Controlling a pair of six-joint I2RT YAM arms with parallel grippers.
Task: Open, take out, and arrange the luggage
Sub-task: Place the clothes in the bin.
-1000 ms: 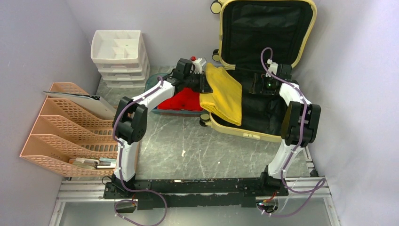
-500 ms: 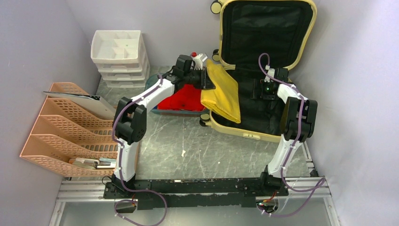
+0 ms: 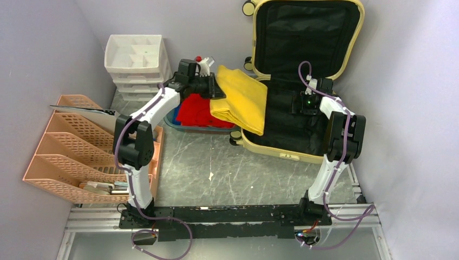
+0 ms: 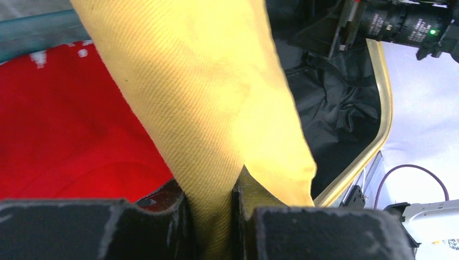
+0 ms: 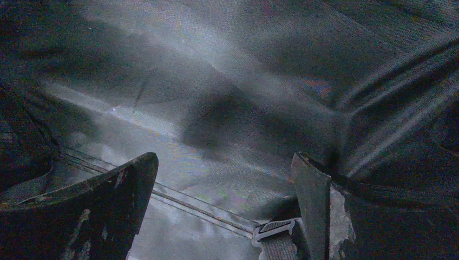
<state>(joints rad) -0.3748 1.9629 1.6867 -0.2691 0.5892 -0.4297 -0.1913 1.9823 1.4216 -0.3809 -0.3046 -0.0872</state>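
The suitcase (image 3: 303,38) stands at the far right of the table (image 3: 227,168), already open. Its lid is upright against the back wall and its base lies flat, the black lining showing in both halves. The opening step looks done.

A folded yellow cloth (image 3: 241,97) hangs across the suitcase's left rim, partly over the base and partly outside it. The left gripper (image 4: 211,216) is clenched on one edge of this cloth, which is pinched between its fingers. The cloth is lifted and not yet set down.

Just left of the suitcase, a red cloth (image 3: 197,111) lies in a teal tray (image 3: 172,120), so at least one item appears to have been taken out and placed.

The right gripper (image 5: 224,189) hovers inside the base with its jaws spread wide and nothing between them. Below it are dark lining and a strap with a buckle (image 5: 273,230).

What is left, by my judgement, is placing the yellow cloth and tidying the arrangement. The lining is so dark that I cannot tell whether anything else remains inside.
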